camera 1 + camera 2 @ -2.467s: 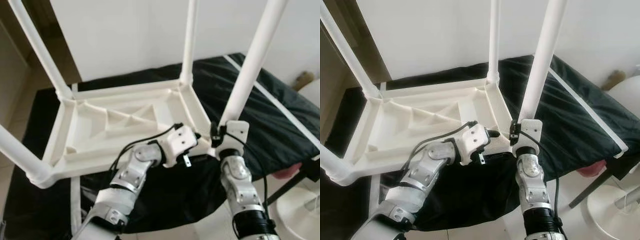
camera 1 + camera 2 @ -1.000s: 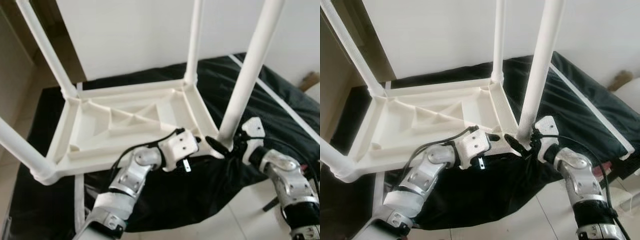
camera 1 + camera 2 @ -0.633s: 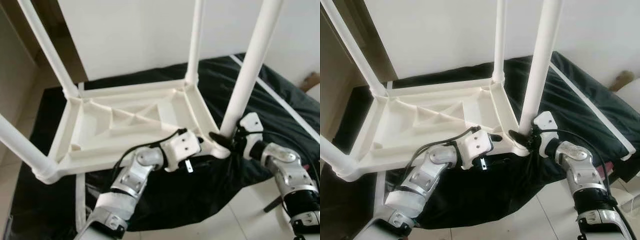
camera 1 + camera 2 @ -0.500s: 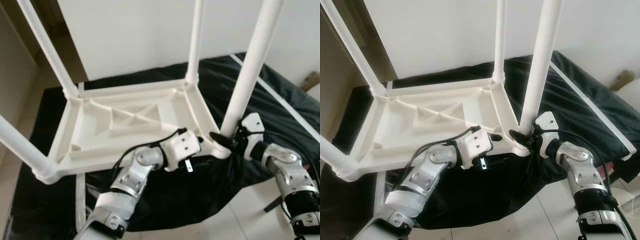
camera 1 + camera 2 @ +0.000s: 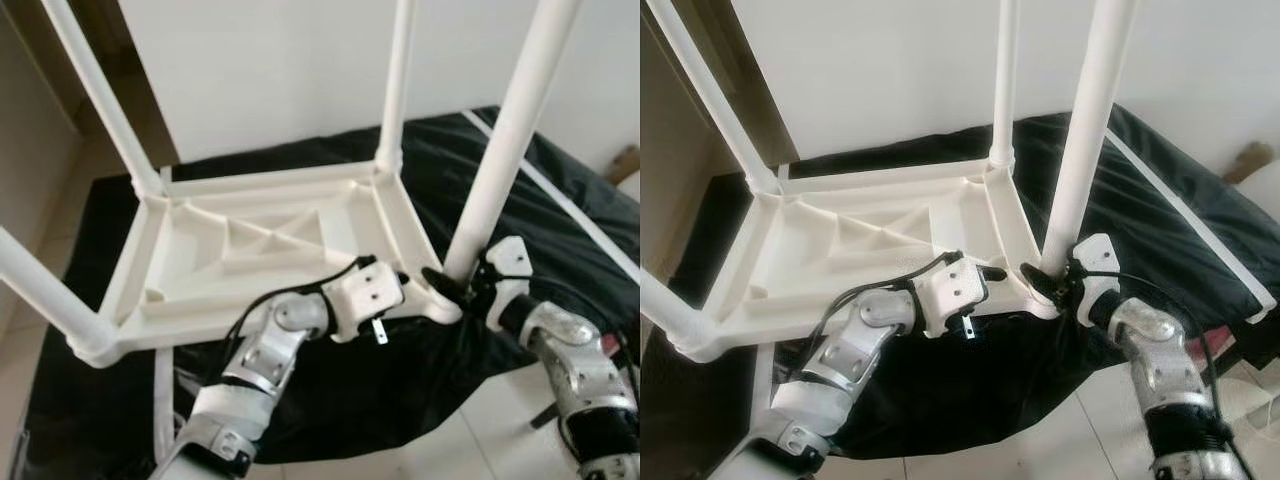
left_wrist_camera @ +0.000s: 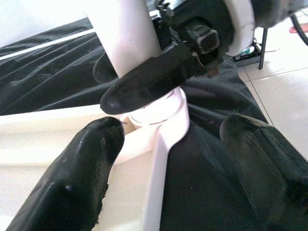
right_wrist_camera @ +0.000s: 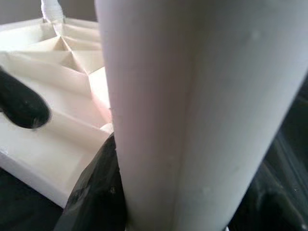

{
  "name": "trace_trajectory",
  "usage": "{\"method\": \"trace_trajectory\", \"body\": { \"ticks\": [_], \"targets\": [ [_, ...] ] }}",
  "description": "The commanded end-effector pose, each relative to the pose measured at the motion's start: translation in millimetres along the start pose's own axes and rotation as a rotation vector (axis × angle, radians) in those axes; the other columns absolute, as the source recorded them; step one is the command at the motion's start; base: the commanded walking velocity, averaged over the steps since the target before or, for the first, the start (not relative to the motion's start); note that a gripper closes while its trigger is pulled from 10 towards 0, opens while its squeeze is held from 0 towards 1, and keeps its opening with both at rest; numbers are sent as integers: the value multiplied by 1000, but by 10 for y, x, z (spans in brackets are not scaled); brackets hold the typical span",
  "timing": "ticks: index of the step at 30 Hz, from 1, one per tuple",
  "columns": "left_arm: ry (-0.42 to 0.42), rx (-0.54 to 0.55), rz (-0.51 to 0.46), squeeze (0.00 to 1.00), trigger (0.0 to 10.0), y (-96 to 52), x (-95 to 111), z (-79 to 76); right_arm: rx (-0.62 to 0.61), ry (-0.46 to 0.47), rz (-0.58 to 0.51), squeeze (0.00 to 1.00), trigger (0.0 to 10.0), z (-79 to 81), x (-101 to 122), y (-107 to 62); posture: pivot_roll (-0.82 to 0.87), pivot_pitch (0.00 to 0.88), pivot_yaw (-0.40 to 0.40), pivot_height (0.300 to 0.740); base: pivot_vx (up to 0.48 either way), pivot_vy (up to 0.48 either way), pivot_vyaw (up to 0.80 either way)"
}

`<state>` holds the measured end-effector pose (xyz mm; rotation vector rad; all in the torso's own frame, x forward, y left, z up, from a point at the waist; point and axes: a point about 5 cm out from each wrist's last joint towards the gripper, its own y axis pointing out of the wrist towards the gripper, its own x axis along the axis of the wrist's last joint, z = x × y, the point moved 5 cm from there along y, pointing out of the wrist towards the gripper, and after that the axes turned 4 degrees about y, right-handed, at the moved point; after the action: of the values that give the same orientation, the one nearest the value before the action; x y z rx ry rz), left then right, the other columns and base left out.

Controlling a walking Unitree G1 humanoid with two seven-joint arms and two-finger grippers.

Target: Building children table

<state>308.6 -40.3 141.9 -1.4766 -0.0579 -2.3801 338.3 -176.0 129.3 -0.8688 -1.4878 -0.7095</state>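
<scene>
Right gripper (image 5: 452,285) clamps the near leg (image 5: 505,160) of the upturned table (image 5: 260,255); left gripper (image 6: 163,159) spread wide astride the table's corner beside it

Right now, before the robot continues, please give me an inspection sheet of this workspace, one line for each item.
Surface: black sheet with white edge strips, spread under the work.
Job's things: white plastic table lies upside down, four legs standing up; near right leg sits in its corner socket.
Clutter: a few stray things off to the right, beyond the sheet.
Grippers: right gripper is closed around the base of the near right leg; left gripper is open at the table's rim beside that socket.
Cables: black cable loops over the left wrist.
Surroundings: white wall behind, pale tiled floor.
</scene>
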Motion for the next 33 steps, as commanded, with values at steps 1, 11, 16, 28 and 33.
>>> {"method": "trace_trajectory", "body": {
  "ticks": [1, 11, 16, 28, 33],
  "targets": [
    [0, 96, 35, 0, 10000, -16, -75, 82, 18, 6, 89, 0, 10000, 116, -235, -9, -95, 0, 66, 740, 0, 0, 0],
    [-19, 151, 30, 0, 10000, -60, -77, 145, -215, 40, 8, 0, 10000, 175, -142, -12, -116, 6, 40, 740, 0, 0, 0],
    [-24, 160, 29, 0, 10000, -65, -88, 129, -387, 81, 24, 0, 10000, 160, -194, -48, -115, 20, 29, 740, 0, 0, 0],
    [-15, 175, 35, 0, 10000, -54, -89, 164, -638, 163, 78, 0, 10000, 164, -332, -98, -110, 17, 19, 740, 0, 0, 0],
    [-11, 187, 36, 0, 10000, -66, -90, 179, -713, 238, 60, 0, 10000, 359, -308, -49, -96, 3, 16, 740, 0, 0, 0]
  ]
}}
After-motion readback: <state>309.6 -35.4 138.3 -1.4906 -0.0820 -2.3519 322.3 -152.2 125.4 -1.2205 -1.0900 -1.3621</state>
